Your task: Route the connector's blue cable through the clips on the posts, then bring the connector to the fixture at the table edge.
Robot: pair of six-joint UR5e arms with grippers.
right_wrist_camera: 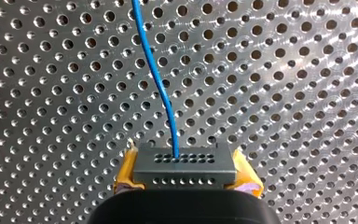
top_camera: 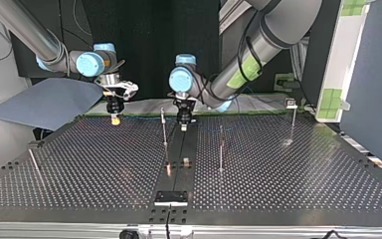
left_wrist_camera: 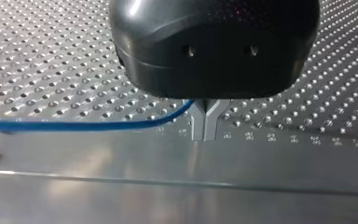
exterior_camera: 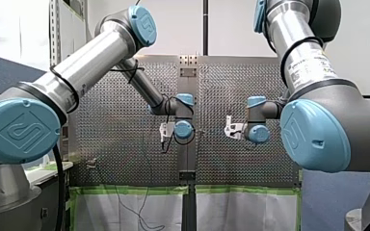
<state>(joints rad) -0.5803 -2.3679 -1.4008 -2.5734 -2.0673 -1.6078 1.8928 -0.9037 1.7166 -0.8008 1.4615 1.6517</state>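
Front view: left arm (exterior_camera: 86, 62) and right arm (exterior_camera: 308, 57) meet over the middle of the perforated table (exterior_camera: 125, 159). Finger state cannot be read here.

Top view: right gripper (top_camera: 114, 118) is at 9 o'clock from left gripper (top_camera: 184, 125). The nearest post (top_camera: 164, 129) stands just beside the left gripper, at 8 o'clock. The fixture (top_camera: 170, 197) is at 6 o'clock, at the table edge.

Left wrist view: metal fingers (left_wrist_camera: 205, 126) are pressed together, pinching the blue cable (left_wrist_camera: 84, 125).

Right wrist view: yellow pads (right_wrist_camera: 126, 170) clamp the connector (right_wrist_camera: 184, 163). The blue cable exits straight ahead.

Judgement: the span between the 2 grippers runs 9-to-3, posts toward 6 o'clock, left gripper nearer.
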